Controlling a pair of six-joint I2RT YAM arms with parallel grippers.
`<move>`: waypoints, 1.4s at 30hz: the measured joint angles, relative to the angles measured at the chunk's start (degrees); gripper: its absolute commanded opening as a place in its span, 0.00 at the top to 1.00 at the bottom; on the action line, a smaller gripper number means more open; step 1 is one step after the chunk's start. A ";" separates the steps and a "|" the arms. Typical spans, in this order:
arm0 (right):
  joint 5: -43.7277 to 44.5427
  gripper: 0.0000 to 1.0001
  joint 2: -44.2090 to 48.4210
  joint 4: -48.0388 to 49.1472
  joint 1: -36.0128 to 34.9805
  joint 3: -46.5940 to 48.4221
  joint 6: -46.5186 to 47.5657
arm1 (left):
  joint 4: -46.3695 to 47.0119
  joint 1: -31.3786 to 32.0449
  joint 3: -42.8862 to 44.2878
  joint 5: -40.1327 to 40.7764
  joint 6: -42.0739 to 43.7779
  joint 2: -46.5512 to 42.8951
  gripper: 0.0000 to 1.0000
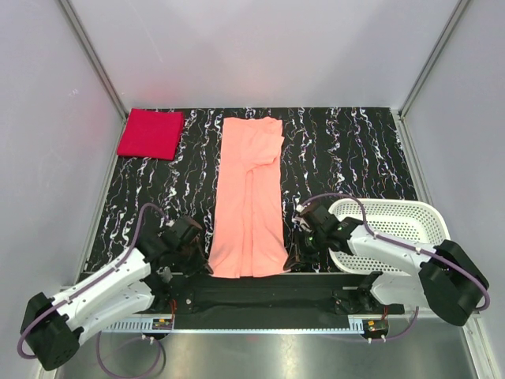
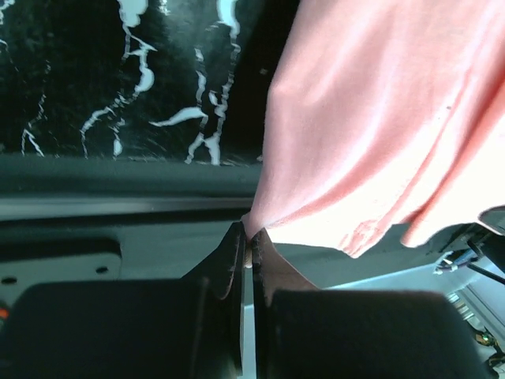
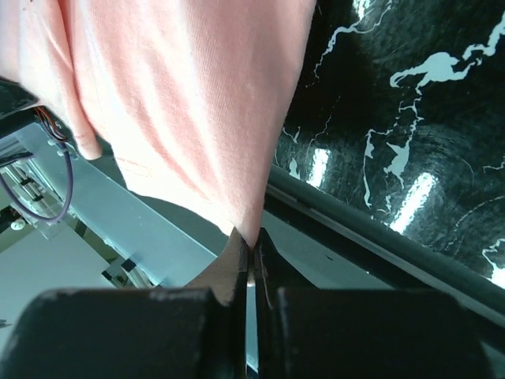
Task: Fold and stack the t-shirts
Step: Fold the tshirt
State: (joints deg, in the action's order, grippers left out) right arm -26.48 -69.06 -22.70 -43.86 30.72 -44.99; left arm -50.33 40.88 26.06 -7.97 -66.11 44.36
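The salmon-pink t-shirt lies as a long narrow strip down the middle of the black marbled table, sleeves folded in at the far end. My left gripper is shut on its near left corner. My right gripper is shut on its near right corner. Both corners hang a little past the table's near edge. The crimson red t-shirt lies folded in a neat rectangle at the far left corner.
A white perforated basket stands at the near right, right behind my right arm. The table's near edge rail runs between the two arm bases. Grey walls enclose the table on three sides.
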 measured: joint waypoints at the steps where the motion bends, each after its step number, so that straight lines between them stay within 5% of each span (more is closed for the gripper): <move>1: 0.17 1.00 -0.31 -0.94 0.00 0.70 -0.13 | -0.79 0.00 1.53 0.04 0.04 0.85 1.00; 7: 3.28 1.00 -6.91 -8.00 0.98 10.99 1.75 | -4.15 -0.90 16.57 1.84 2.78 12.70 1.00; 16: 3.08 1.00 -27.34 -15.63 12.55 37.27 10.82 | -6.60 -14.56 40.24 2.43 17.77 38.34 1.00; 26: 1.29 1.00 -50.97 -24.11 19.56 67.04 19.32 | -9.70 -21.55 70.01 2.01 30.29 65.11 1.00; 42: -3.34 0.96 -62.51 -30.47 22.45 78.58 22.45 | -11.45 -24.63 78.23 -1.49 34.80 77.99 0.98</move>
State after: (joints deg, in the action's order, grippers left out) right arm -29.82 -131.57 -53.17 -21.41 109.30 -22.55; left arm -61.78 16.25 104.29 -9.45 -31.31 122.34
